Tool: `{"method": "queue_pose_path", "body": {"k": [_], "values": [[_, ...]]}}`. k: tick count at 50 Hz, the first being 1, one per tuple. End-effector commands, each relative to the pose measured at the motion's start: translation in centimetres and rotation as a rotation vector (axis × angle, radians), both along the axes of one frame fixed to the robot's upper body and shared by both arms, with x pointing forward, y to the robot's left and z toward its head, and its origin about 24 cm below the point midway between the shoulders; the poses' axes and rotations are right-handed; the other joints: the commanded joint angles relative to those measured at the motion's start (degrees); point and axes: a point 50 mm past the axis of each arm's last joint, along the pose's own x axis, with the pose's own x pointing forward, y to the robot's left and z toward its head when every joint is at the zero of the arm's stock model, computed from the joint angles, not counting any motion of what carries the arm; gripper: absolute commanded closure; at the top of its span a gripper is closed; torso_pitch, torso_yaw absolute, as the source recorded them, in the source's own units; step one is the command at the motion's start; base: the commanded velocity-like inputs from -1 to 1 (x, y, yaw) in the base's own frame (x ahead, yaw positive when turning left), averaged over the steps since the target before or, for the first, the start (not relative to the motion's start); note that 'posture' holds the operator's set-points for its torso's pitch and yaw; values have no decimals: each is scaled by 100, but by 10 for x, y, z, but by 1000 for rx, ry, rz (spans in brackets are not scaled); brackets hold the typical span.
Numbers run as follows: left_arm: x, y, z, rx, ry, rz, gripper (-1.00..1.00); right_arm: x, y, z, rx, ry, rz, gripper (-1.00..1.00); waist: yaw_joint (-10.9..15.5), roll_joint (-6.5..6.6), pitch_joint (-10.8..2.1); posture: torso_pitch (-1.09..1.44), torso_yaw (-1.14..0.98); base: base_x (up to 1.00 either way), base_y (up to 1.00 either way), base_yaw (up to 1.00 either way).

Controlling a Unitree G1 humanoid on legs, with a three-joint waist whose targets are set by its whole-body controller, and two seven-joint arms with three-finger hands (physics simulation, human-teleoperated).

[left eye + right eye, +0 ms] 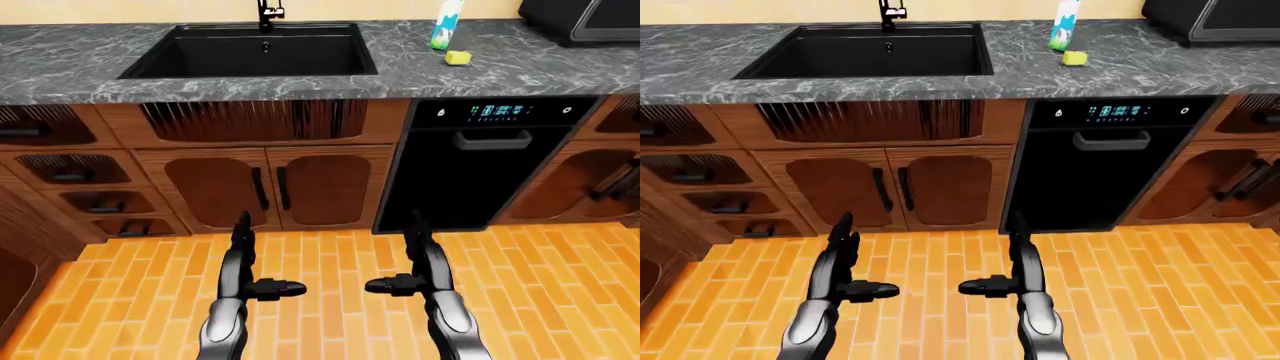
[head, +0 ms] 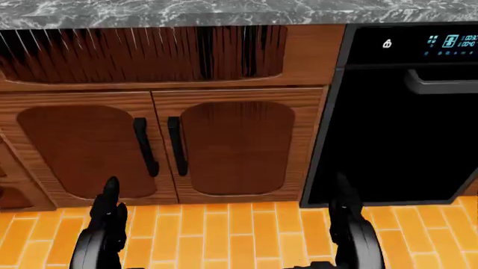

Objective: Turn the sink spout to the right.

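A black sink [image 1: 250, 51] is set in the grey marble counter [image 1: 80, 64] at the top of the left-eye view. Only the base of its black spout [image 1: 266, 15] shows at the top edge; the rest is cut off. My left hand [image 1: 250, 262] and right hand [image 1: 410, 259] are low in the view, over the orange floor, far below the sink. Both are open and empty, fingers pointing up and thumbs turned toward each other.
Wooden double doors [image 1: 265, 187] sit under the sink, drawers [image 1: 70, 169] to the left, a black dishwasher [image 1: 490, 165] to the right. A bottle [image 1: 447, 24] and a yellow sponge [image 1: 458, 57] stand on the counter right of the sink, a dark appliance [image 1: 585, 19] at top right.
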Motion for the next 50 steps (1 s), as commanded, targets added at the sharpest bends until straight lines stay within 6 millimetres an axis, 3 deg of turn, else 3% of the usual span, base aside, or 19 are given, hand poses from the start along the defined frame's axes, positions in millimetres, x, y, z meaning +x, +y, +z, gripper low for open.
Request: {"method": "queue_pose_path", "body": {"k": [1, 3, 4, 5, 7, 8, 29, 30, 32, 33, 34, 36, 41, 45, 46, 47, 48, 50], "values": [[7, -1, 35, 18, -184, 0, -100, 5, 0, 36, -4, -183, 3, -100, -12, -45, -5, 0, 0, 0, 0, 0], [7, 0, 36, 23, -189, 2, -100, 4, 0, 38, 0, -190, 5, -100, 37, -8, -356, 0, 0, 0, 0, 0], [6, 0, 36, 23, -190, 3, -100, 3, 0, 39, 4, -196, 5, -100, 38, -11, -295, 0, 0, 0, 0, 0], [6, 0, 36, 23, -191, 3, -100, 2, 0, 40, 9, -197, 2, -100, 32, -40, -92, 0, 0, 0, 0, 0], [6, 0, 37, 23, -193, 2, -100, 1, -1, 42, 18, -206, -2, -100, 36, -45, -396, 0, 0, 0, 0, 0], [6, 0, 37, 23, -194, 2, -100, 1, -1, 42, 18, -206, -1, -100, 41, -45, -426, 0, 0, 0, 0, 0], [3, -1, 38, 23, -199, -7, -100, -2, 0, 46, -19, -217, 2, -100, 40, -19, -502, 0, 0, 0, 0, 0], [3, -1, 38, 23, -199, -6, -100, -2, 0, 45, -23, -215, 1, -100, 32, 20, -583, 0, 0, 0, 21, 0], [3, -1, 38, 23, -199, -6, -100, -2, 0, 46, -27, -215, 0, -100, 1, -151, -384, 0, 0, 0, 55, 0], [3, -1, 38, 23, -200, -6, -100, -2, 0, 45, -29, -214, 0, -100, -1, -306, -353, 0, 0, 0, 91, 0], [3, -1, 38, 23, -200, -7, -100, -2, 0, 45, -32, -213, -2, -100, -15, -375, -352, 0, 0, 0, 100, 0], [3, -2, 38, 24, -200, -7, -100, -2, 0, 45, -38, -212, -2, -100, -29, -400, -349, 0, 0, 0, 100, 0], [3, -2, 38, 27, -202, -8, -100, -2, 0, 45, -35, -212, -2, -100, -62, -213, -229, 0, 0, 0, 100, 0], [3, -3, 38, 29, -203, -9, -100, -2, 0, 45, -25, -216, -1, -100, -63, 41, -223, 0, 0, 0, 85, 0], [3, -3, 38, 29, -203, -10, -100, -2, 0, 46, -26, -216, -1, -100, -135, 538, -330, 0, 0, 0, 38, 0], [3, -3, 38, 29, -203, -10, -100, -2, 0, 46, -24, -217, 0, -100, -23, 938, -390, 0, 0, 0, 13, 0], [3, -3, 37, 30, -203, -10, -100, -2, 0, 46, -24, -217, 0, -100, 3, 585, -204, 0, 0, 0, 10, 0], [3, -3, 38, 30, -204, -10, -100, -2, 0, 46, -23, -218, 1, -100, 82, 552, -293, 0, 0, 0, 0, 0]]}}
